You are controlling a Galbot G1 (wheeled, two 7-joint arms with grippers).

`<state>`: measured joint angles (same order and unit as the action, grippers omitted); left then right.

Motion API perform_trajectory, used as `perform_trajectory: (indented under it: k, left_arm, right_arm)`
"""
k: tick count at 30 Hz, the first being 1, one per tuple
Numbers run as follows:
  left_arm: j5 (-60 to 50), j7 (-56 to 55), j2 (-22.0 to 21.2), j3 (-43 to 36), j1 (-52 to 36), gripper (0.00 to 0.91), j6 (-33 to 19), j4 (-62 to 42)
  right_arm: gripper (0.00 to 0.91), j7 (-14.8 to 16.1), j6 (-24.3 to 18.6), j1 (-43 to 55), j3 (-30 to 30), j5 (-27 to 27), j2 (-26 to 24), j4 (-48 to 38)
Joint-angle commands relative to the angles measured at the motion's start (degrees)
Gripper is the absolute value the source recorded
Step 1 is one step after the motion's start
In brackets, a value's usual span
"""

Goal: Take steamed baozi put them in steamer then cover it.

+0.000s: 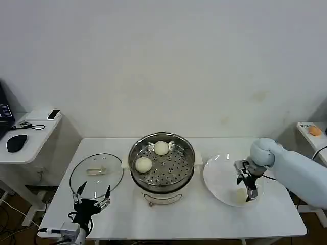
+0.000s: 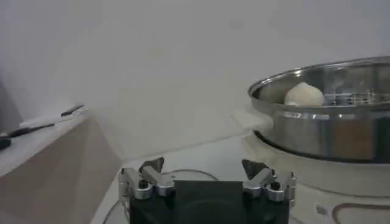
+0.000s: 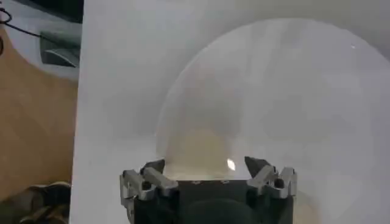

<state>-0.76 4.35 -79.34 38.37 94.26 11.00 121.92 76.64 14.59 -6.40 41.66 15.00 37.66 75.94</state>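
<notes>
The steel steamer [image 1: 162,164] stands mid-table with two cream baozi on its perforated tray, one at the back [image 1: 161,148] and one at the left [image 1: 143,164]. A third baozi [image 1: 239,195] lies on the white plate [image 1: 220,176] to the right. My right gripper [image 1: 248,188] points down over it, open. In the right wrist view that baozi [image 3: 198,146] sits just ahead of the spread fingers of the right gripper [image 3: 205,165]. My left gripper [image 1: 91,200] waits open at the front left; its wrist view shows the left gripper [image 2: 203,165] facing the back wall, with the steamer [image 2: 329,125] and one baozi [image 2: 304,94] off to the right.
The clear glass lid [image 1: 97,171] with its whitish handle lies flat on the table left of the steamer, just behind my left gripper. A side desk [image 1: 25,138] with a mouse stands off the table's left edge. The table's front edge is close to both grippers.
</notes>
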Motion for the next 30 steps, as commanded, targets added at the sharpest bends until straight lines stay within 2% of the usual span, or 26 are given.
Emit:
perform_trajectory:
  k: [1, 16, 18, 30]
  left_arm:
    - [0.1, 0.0, 0.0, 0.1, 0.0, 0.907, 0.0, -0.2]
    - [0.1, 0.0, 0.0, -0.2, -0.3, 0.907, 0.0, -0.9]
    - [0.1, 0.0, 0.0, -0.2, -0.3, 0.907, 0.0, -1.0]
    - [0.1, 0.0, -0.1, -0.3, -0.6, 0.907, 0.0, -1.5]
  right_arm:
    - [0.907, 0.0, -0.1, -0.1, 0.1, 0.3, 0.5, -0.7]
    - [0.907, 0.2, 0.0, -0.8, 0.0, 0.4, 0.1, -0.6]
    - [0.796, 0.1, 0.0, -0.9, 0.0, 0.4, 0.3, -0.7]
    - [0.695, 0.2, 0.0, -0.7, -0.1, -0.2, 0.3, -0.9]
